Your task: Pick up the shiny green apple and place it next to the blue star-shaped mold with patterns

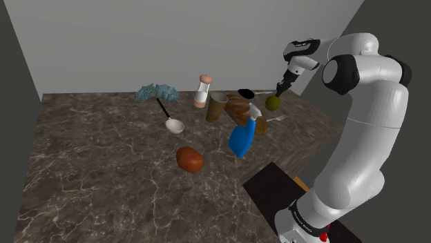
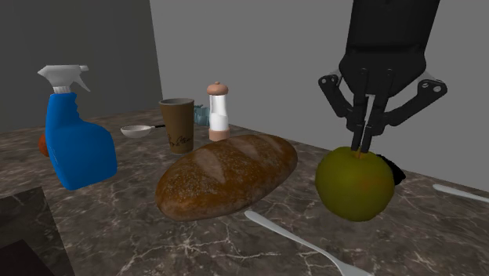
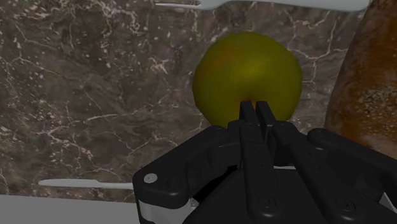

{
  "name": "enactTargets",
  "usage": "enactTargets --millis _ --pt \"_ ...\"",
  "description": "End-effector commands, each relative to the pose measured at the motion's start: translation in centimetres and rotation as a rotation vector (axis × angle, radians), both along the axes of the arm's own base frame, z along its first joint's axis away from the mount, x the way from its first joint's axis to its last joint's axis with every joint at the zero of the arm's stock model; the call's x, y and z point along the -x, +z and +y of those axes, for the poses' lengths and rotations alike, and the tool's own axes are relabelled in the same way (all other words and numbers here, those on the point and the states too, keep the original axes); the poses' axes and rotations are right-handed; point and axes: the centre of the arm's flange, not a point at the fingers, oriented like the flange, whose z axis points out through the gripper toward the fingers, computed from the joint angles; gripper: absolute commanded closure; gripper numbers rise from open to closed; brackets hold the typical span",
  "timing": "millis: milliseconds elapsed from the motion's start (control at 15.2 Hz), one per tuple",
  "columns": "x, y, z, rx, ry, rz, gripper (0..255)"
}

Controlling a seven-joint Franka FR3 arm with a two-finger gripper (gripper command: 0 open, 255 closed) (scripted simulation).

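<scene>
Olive-green apple [image 2: 354, 187] directly beneath the tool [image 2: 365, 143], stem between its pinched-together tips.

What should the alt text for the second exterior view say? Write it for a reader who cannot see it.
A black gripper comes down with its fingers pinched at the stem of a green apple above a dark veined table. Beside the apple lies a bread loaf; farther left stands a blue spray bottle, with a cup and a grinder behind.

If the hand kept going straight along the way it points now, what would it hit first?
The green apple, directly below the hand, whose shut fingertips look nearly on its top.
</scene>
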Motion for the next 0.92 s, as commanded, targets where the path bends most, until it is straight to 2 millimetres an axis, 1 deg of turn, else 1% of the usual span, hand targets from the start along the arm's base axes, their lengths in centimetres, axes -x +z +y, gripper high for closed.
enactTargets --millis 0,858 --pt "0.0 1.1 0.1 0.000 0.000 0.000 255" --pt "0.0 7.9 0.1 0.000 0.000 0.000 255"
